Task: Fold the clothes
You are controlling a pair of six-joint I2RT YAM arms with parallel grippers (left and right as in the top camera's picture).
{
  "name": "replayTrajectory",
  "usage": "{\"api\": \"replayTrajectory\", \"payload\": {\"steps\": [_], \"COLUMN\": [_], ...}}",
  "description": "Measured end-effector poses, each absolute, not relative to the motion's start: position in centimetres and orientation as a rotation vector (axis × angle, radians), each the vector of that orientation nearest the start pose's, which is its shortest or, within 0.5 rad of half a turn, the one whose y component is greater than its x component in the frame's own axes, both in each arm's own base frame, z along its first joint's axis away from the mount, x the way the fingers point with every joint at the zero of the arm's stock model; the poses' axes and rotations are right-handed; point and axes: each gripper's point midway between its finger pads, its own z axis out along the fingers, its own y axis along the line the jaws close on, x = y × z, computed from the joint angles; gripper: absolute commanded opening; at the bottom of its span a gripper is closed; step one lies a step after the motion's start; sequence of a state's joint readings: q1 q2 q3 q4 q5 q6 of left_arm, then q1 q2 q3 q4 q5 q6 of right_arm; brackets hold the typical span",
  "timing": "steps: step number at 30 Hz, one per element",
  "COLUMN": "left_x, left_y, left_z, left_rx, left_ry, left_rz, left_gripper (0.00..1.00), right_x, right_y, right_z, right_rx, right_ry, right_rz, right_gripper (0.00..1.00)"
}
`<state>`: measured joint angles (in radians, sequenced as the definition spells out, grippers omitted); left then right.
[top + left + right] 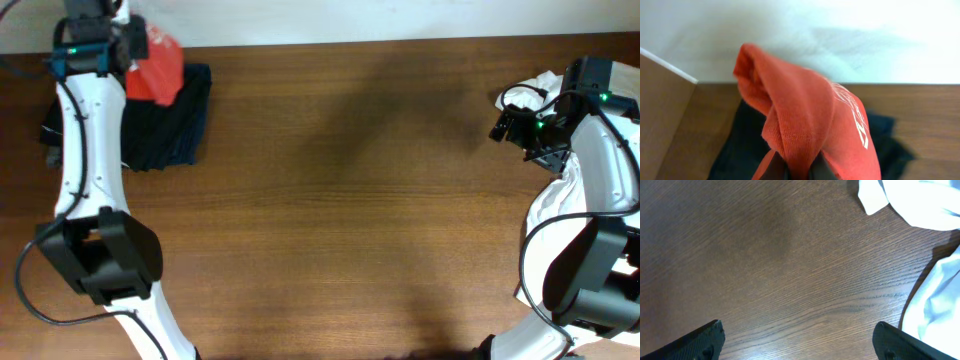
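at the upper left of the overhead frame the left gripper (795,169) is clenched on a bunched fold of the orange-red t-shirt (815,115), which sits over a dark garment (180,125) on the wooden table (350,200). white lettering shows on the shirt's side. at the right edge the right gripper (802,342) is released, jaws wide above the wood, the white t-shirt (920,205) just beside it.

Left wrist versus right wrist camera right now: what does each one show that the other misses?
Left wrist only: the orange-red T-shirt pinched in the shut left gripper, above a dark garment. Right wrist only: the white T-shirt at the frame's right edge, and the right gripper open, holding nothing. Both: the brown wooden table.
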<state>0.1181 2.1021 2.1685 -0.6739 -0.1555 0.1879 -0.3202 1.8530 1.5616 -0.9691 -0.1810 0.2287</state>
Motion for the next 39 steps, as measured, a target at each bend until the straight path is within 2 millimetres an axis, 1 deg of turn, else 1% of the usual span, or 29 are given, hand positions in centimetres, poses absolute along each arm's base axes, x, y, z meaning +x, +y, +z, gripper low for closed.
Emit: {"api": "replayTrajectory", "payload": {"steps": [2, 3, 4, 6, 7, 8, 10, 11, 12, 14, 17, 18, 19, 21, 22, 23, 24, 25, 26, 28, 29, 30, 31, 32, 33, 35, 37, 38, 39], "left_x": [58.2, 58.0, 57.7, 57.4, 57.6, 58.0, 59.5, 60.4, 60.6, 60.6, 60.0, 59.8, 59.7, 59.1, 58.4, 57.6, 56.7, 55.7, 54.5, 53.3, 53.5, 53.8, 54.2, 54.3, 54.5, 54.6, 52.8, 51.0, 50.0], "left_y": [6.9, 6.9, 7.3, 10.0, 11.7, 13.3, 16.5, 17.9, 19.5, 22.2, 24.6, 24.9, 25.2, 25.7, 26.7, 27.5, 28.4, 28.9, 28.6, 25.9, 24.0, 21.8, 20.1, 19.5, 19.2, 19.0, 19.5, 20.4, 21.3], "left_z": [30.2, 30.2, 30.0, 28.8, 27.1, 24.5, 15.3, 12.1, 9.7, 9.8, 10.1, 10.1, 10.3, 10.7, 11.7, 13.1, 15.6, 19.0, 22.0, 26.3, 26.7, 25.7, 23.7, 22.0, 18.6, 11.5, 5.9, 3.9, 3.4], "left_rx": [0.007, -0.003, -0.02, -0.074, -0.105, -0.13, -0.185, -0.207, -0.236, -0.287, -0.33, -0.337, -0.343, -0.367, -0.397, -0.431, -0.496, -0.556, -0.587, -0.547, -0.495, -0.446, -0.43, -0.441, -0.46, -0.508, -0.663, -0.794, -0.879], "left_ry": [2.156, 2.164, 2.176, 2.211, 2.24, 2.287, 2.411, 2.423, 2.431, 2.394, 2.375, 2.375, 2.373, 2.38, 2.371, 2.357, 2.309, 2.248, 2.217, 2.194, 2.209, 2.249, 2.296, 2.337, 2.401, 2.525, 2.639, 2.681, 2.681], "left_rz": [0.294, 0.287, 0.284, 0.309, 0.323, 0.333, 0.346, 0.354, 0.367, 0.39, 0.401, 0.402, 0.408, 0.448, 0.485, 0.515, 0.547, 0.553, 0.524, 0.331, 0.204, 0.058, -0.068, -0.124, -0.179, -0.249, -0.306, -0.344, -0.381], "left_gripper": [0.0, 0.0, 0.01, 0.0, 0.01, 0.01, 0.01, 0.01, 0.01, 0.0, 0.01, 0.42, 0.73, 0.86, 0.87, 0.87, 0.86, 0.41, 0.05, 0.01, 0.01, 0.01, 0.0, 0.01, 0.01, 0.0, 0.01, 0.0, 0.01], "right_x": [40.8, 40.8, 40.8, 40.8, 40.8, 40.8, 40.8, 40.8, 40.8, 40.8, 40.8, 40.8, 40.8, 40.8, 40.8, 40.8, 40.8, 40.8, 40.8, 40.8, 40.8, 40.8, 40.8, 40.8, 40.8, 40.8, 40.8, 40.8, 40.8], "right_y": [-10.3, -10.3, -10.3, -10.3, -10.3, -10.3, -10.3, -10.3, -10.3, -10.3, -10.3, -10.3, -10.3, -10.3, -10.3, -10.3, -10.3, -10.3, -10.3, -10.3, -10.3, -10.3, -10.3, -10.3, -10.3, -10.3, -10.3, -10.3, -10.3], "right_z": [12.3, 12.3, 12.3, 12.3, 12.3, 12.3, 12.3, 12.3, 12.3, 12.3, 12.3, 12.3, 12.3, 12.3, 12.3, 12.3, 12.3, 12.3, 12.3, 12.3, 12.3, 12.3, 12.3, 12.3, 12.3, 12.3, 12.3, 12.3, 12.3], "right_rx": [0.724, 0.725, 0.725, 0.725, 0.726, 0.725, 0.725, 0.724, 0.725, 0.724, 0.724, 0.724, 0.724, 0.724, 0.724, 0.724, 0.725, 0.723, 0.724, 0.724, 0.724, 0.725, 0.724, 0.724, 0.725, 0.725, 0.725, 0.725, 0.725], "right_ry": [2.72, 2.72, 2.72, 2.72, 2.72, 2.72, 2.72, 2.72, 2.72, 2.72, 2.72, 2.72, 2.72, 2.72, 2.72, 2.72, 2.72, 2.719, 2.719, 2.718, 2.72, 2.72, 2.72, 2.72, 2.72, 2.72, 2.72, 2.719, 2.72], "right_rz": [0.235, 0.235, 0.235, 0.235, 0.235, 0.235, 0.235, 0.234, 0.235, 0.234, 0.234, 0.235, 0.235, 0.235, 0.235, 0.235, 0.235, 0.235, 0.234, 0.234, 0.234, 0.235, 0.234, 0.235, 0.235, 0.235, 0.234, 0.234, 0.234], "right_gripper": [0.98, 0.98, 0.98, 0.98, 0.98, 0.98, 0.98, 0.98, 0.98, 0.98, 0.98, 0.98, 0.98, 0.98, 0.98, 0.98, 0.98, 0.98, 0.98, 0.98, 0.98, 0.98, 0.98, 0.98, 0.98, 0.98, 0.98, 0.98, 0.98]}}
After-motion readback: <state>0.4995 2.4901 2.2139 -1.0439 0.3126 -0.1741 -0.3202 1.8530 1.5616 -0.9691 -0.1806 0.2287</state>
